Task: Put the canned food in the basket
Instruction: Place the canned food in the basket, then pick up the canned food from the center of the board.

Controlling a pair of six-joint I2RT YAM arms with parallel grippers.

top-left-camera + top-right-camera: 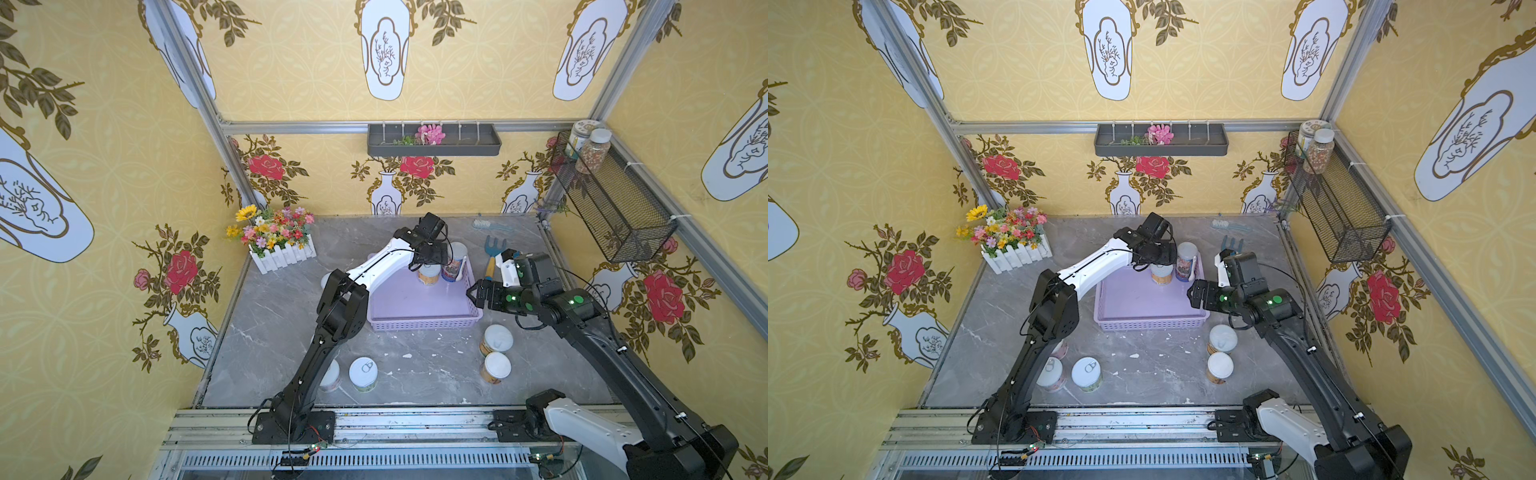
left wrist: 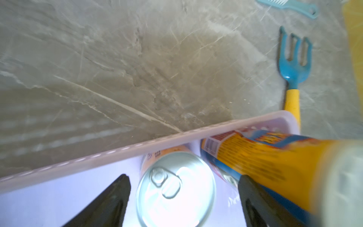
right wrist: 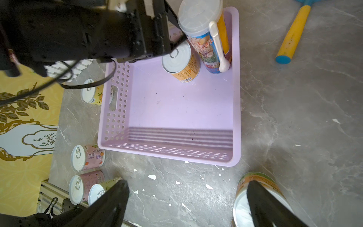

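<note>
Can upright at basket far edge
Left fingers parted around it, not gripping; right fingers wide apart, empty.

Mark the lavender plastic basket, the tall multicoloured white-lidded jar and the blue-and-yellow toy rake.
lavender plastic basket [image 3: 169,154]: right wrist view, perforated wall.
tall multicoloured white-lidded jar [image 3: 198,17]: right wrist view, lid.
blue-and-yellow toy rake [image 2: 293,72]: left wrist view, blue head.
</note>
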